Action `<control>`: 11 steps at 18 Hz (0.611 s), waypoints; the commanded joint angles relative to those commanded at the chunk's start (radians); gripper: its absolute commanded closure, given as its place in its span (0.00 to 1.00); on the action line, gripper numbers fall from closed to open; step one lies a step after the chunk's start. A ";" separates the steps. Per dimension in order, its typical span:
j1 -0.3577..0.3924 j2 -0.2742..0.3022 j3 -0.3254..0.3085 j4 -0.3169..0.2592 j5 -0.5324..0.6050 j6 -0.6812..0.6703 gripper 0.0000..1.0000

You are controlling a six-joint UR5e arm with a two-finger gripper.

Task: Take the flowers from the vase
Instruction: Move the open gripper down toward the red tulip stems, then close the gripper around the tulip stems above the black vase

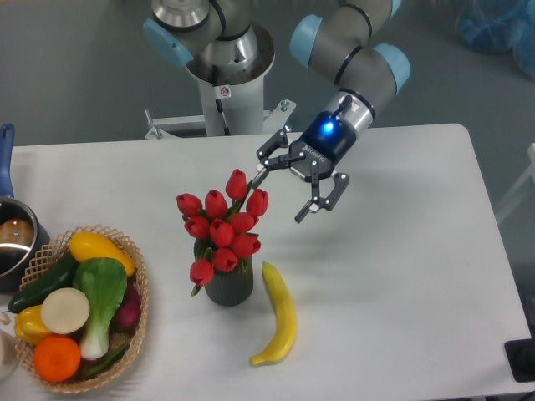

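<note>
The steel pot [12,242] with its blue handle is cut off by the left edge, the flowers [222,227] cover the mouth of the vase [229,286], and only parts of their stems show among the buds. The flowers stand in the vase on the white table [401,251], between the wicker basket [138,288] of vegetables and the banana [279,317]. The arm reaches down from the upper right, its gripper [283,194] tilted toward the bunch with fingers spread apart, one fingertip [257,179] right at the topmost buds.

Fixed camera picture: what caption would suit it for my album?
Open tool beside red flowers standing in a grey vase, banana alongside.
</note>
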 joint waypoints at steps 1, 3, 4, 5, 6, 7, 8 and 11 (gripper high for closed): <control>-0.011 -0.011 0.005 0.002 0.002 0.002 0.00; -0.038 -0.017 0.005 0.014 0.002 0.000 0.00; -0.041 -0.019 0.008 0.014 0.005 0.000 0.00; -0.048 -0.022 0.012 0.015 0.008 0.000 0.00; -0.063 -0.029 0.015 0.020 0.014 0.000 0.00; -0.075 -0.035 0.017 0.021 0.026 0.000 0.00; -0.078 -0.037 0.015 0.021 0.037 0.000 0.00; -0.095 -0.035 0.017 0.021 0.040 0.000 0.00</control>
